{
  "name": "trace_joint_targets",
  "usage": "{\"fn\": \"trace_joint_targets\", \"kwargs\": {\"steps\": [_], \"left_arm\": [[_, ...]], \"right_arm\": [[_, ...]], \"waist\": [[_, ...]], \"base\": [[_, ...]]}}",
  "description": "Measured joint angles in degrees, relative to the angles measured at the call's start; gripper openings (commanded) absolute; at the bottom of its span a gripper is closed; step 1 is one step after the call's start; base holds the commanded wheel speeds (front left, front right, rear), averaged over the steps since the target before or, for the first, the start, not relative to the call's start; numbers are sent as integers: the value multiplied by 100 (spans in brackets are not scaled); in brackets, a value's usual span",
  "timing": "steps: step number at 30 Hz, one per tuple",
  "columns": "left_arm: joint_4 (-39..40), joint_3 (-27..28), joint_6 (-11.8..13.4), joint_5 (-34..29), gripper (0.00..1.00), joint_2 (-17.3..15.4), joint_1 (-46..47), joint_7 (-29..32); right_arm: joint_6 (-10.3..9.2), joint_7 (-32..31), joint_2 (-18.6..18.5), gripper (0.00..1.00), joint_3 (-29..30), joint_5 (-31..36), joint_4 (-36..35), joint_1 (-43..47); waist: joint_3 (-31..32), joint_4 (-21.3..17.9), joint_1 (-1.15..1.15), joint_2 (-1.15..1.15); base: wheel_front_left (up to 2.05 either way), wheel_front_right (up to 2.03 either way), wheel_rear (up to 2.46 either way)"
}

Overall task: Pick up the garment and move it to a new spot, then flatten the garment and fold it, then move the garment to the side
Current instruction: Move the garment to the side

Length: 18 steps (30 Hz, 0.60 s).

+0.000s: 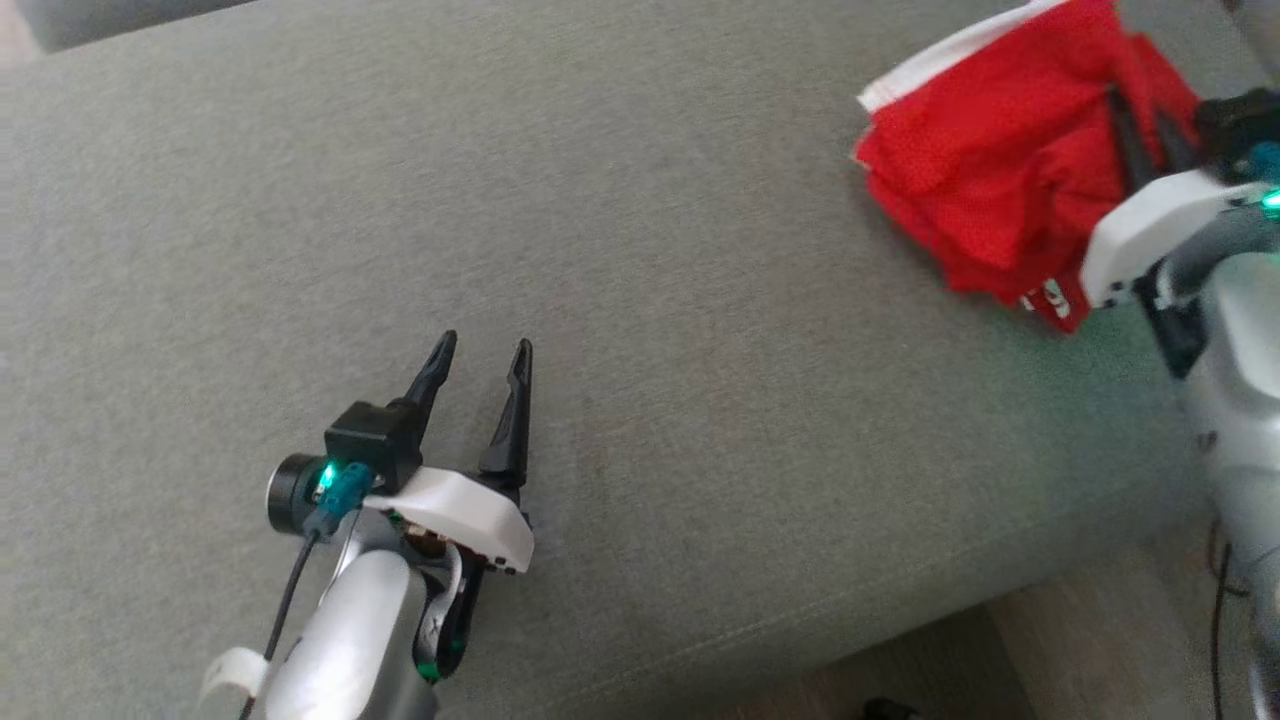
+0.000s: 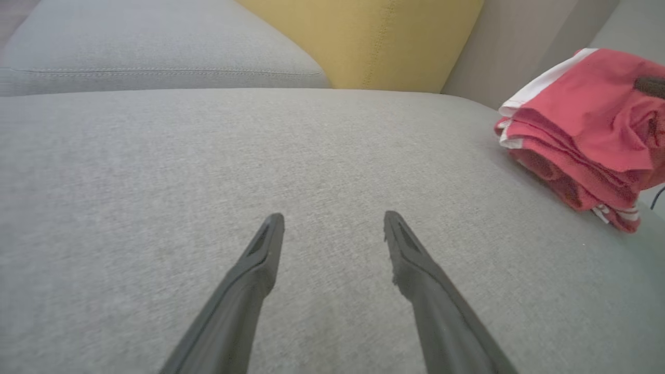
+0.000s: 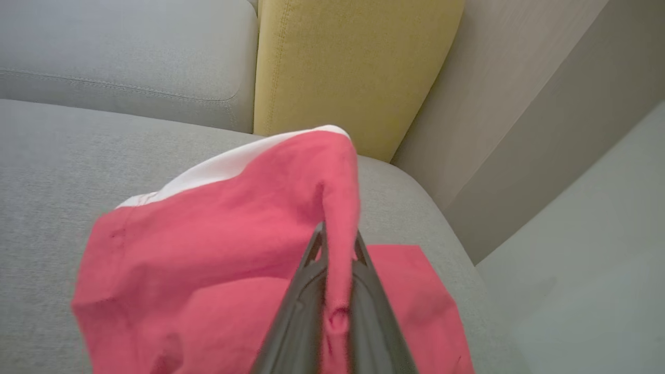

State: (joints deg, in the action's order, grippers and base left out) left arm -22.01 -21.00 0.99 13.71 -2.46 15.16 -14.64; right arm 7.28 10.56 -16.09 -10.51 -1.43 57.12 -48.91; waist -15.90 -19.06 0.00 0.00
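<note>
My right pincer [image 3: 338, 239] pinches a fold of the red garment [image 3: 218, 234] at the right of the grey seat cushion [image 1: 700, 400]; my left pincer [image 1: 485, 346], fingers spread, holds nothing.

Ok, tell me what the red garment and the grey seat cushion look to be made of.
The garment looks like thin, soft knit, probably sports mesh: fine dotted texture, loose bunched folds, matte, with a white band. The seat cushion looks like woven upholstery cloth: matte, fine visible weave, a stitched seam near its front edge.
</note>
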Motion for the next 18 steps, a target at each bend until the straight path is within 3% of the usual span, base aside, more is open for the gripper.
{"fn": "trace_joint_targets", "kwargs": {"steps": [5,6,7,14,18], "left_arm": [[2,76,1,0,100,0,-43,0],[3,85,2,0,100,0,-63,0],[4,93,3,0,100,0,-83,0],[23,153,55,15,100,0,-89,0],[59,276,112,15,100,2,-91,0]], "right_arm": [[0,1,-165,0,303,397,168,-138],[0,0,-181,40,348,485,214,-148],[0,-8,-202,100,393,578,259,-149],[0,250,-213,100,1107,1017,10,-120],[0,364,212,100,1426,1106,-465,-10]], "waist": [[-42,133,0,0],[-45,128,0,0],[-48,119,0,0],[-32,84,0,0],[43,98,0,0]], "base": [[0,0,0],[0,0,0],[0,0,0],[0,0,0],[0,0,0]]}}
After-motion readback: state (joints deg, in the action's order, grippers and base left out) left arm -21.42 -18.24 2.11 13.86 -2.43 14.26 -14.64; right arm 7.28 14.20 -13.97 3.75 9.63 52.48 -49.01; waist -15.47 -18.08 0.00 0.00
